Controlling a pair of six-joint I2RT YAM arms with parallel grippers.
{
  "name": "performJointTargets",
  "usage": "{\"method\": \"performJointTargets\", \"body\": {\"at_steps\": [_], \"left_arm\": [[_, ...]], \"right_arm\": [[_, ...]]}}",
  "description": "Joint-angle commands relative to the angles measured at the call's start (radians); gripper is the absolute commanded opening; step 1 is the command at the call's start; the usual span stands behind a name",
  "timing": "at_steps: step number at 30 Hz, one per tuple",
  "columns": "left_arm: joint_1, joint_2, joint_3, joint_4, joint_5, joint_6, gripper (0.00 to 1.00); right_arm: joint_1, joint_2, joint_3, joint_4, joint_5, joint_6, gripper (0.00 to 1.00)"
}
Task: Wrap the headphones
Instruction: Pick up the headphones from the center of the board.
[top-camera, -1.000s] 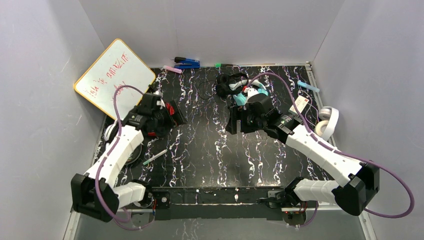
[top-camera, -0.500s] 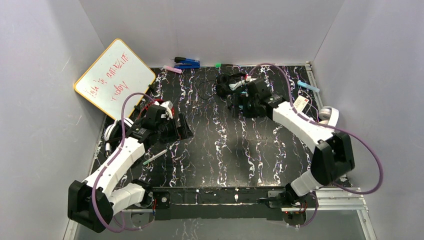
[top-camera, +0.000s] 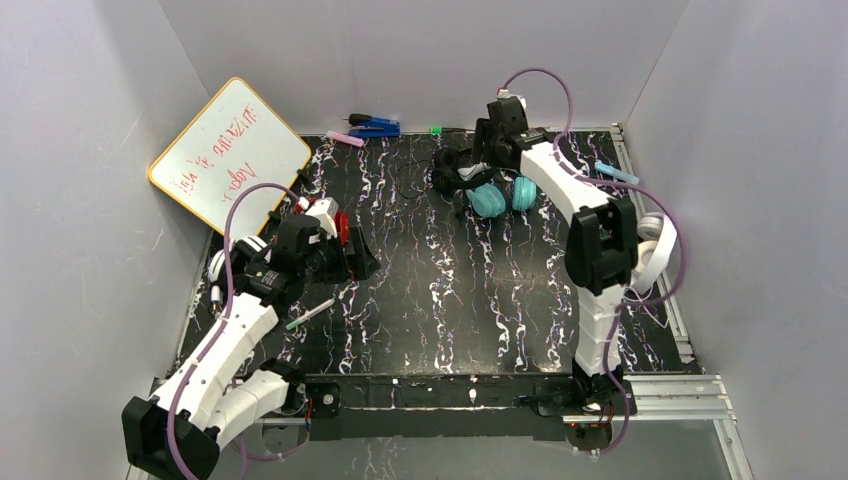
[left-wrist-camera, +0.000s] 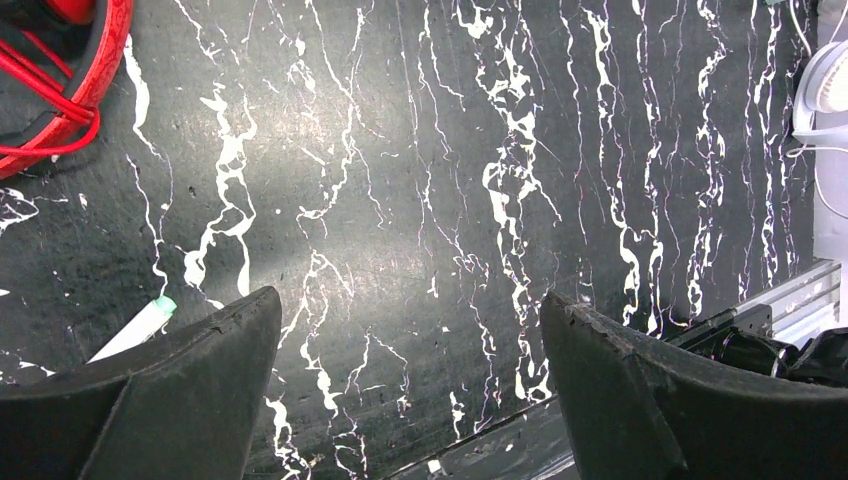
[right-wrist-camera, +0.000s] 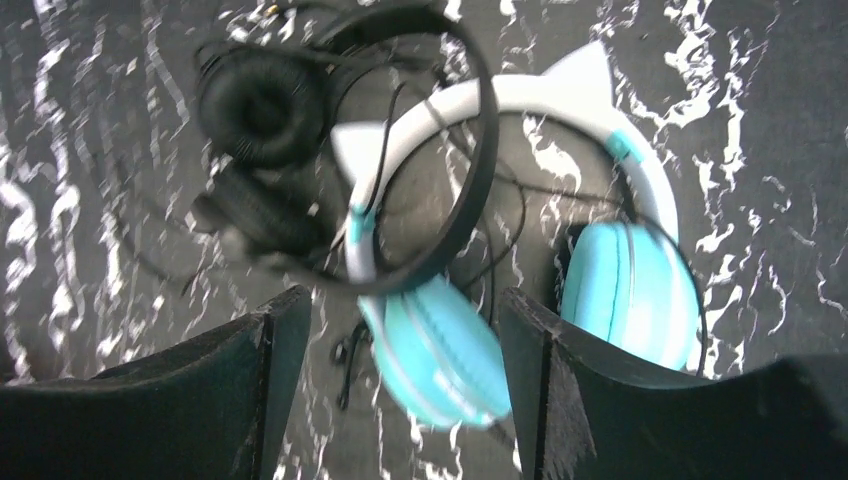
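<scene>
The teal headphones with a white band (top-camera: 500, 195) lie at the back of the table, tangled with the small black headphones (top-camera: 450, 170). My right gripper (top-camera: 480, 160) hovers over them, open and empty. In the right wrist view one teal cup (right-wrist-camera: 440, 350) lies between its fingers (right-wrist-camera: 270, 340), and the black pair (right-wrist-camera: 260, 110) is beyond. The red headphones (top-camera: 340, 225) lie at the left, just behind my left gripper (top-camera: 362, 265), which is open and empty over bare table (left-wrist-camera: 410, 300). The all-white headphones (top-camera: 655, 240) sit at the right edge. The white-and-black pair (top-camera: 222, 265) is mostly hidden under the left arm.
A whiteboard (top-camera: 230, 150) leans on the left wall. A blue stapler (top-camera: 372, 125) and several markers lie along the back edge, and a light blue marker (top-camera: 615, 172) at the back right. A green-capped marker (top-camera: 310, 313) lies near the left gripper, and a small red-and-white box (top-camera: 600, 210) is hidden under the right arm.
My right arm swung from mid-table up to the back and now hangs over the teal and black headphones. My left gripper shifted a little nearer, away from the red headphones.
</scene>
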Motion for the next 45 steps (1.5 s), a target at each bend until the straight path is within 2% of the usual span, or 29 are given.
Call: {"method": "performJointTargets", "body": {"at_steps": [1, 6, 9, 11, 12, 14, 16, 21, 23, 29, 34, 37, 41, 45], "left_arm": [[-0.002, -0.024, -0.021, 0.027, 0.017, 0.024, 0.98], [-0.002, 0.009, -0.017, 0.062, 0.031, 0.005, 0.98], [-0.003, 0.039, -0.002, 0.061, 0.023, 0.011, 0.98], [-0.003, 0.055, 0.007, 0.062, 0.016, 0.016, 0.98], [-0.004, 0.067, 0.014, 0.06, 0.014, 0.02, 0.98], [-0.002, 0.08, 0.027, 0.059, 0.02, 0.024, 0.98], [-0.003, 0.086, 0.037, 0.058, 0.026, 0.023, 0.98], [-0.002, 0.059, 0.049, 0.057, 0.038, -0.011, 0.98], [-0.002, 0.035, 0.051, 0.055, 0.045, -0.021, 0.98], [-0.003, -0.058, 0.068, 0.003, 0.049, -0.031, 0.98], [-0.002, -0.114, 0.147, -0.14, -0.022, 0.022, 0.98], [-0.002, -0.142, 0.213, -0.225, -0.065, 0.057, 0.98], [-0.003, -0.178, 0.261, -0.279, -0.089, 0.071, 0.98], [-0.003, -0.179, 0.29, -0.29, -0.065, 0.073, 0.98]], "right_arm": [[-0.011, 0.163, 0.182, -0.031, 0.151, -0.001, 0.76], [-0.024, 0.276, 0.26, -0.025, 0.242, -0.006, 0.72], [-0.034, 0.302, 0.256, 0.003, 0.221, -0.007, 0.69], [-0.039, 0.313, 0.267, 0.012, 0.202, -0.017, 0.62], [-0.04, 0.317, 0.28, 0.008, 0.2, -0.025, 0.55], [-0.041, 0.304, 0.302, -0.003, 0.201, -0.037, 0.25], [-0.04, 0.255, 0.296, 0.001, 0.202, -0.049, 0.09], [-0.04, -0.019, 0.171, 0.075, 0.175, -0.105, 0.1], [-0.04, -0.137, 0.109, 0.096, 0.119, -0.121, 0.1], [-0.039, -0.488, -0.175, 0.112, -0.307, -0.168, 0.12], [-0.039, -0.78, -0.467, 0.141, -0.471, -0.17, 0.13], [-0.04, -0.926, -0.577, 0.152, -0.594, -0.176, 0.16], [-0.039, -1.067, -0.654, 0.132, -0.609, -0.163, 0.22], [-0.039, -1.087, -0.709, 0.087, -0.617, -0.137, 0.24]]}}
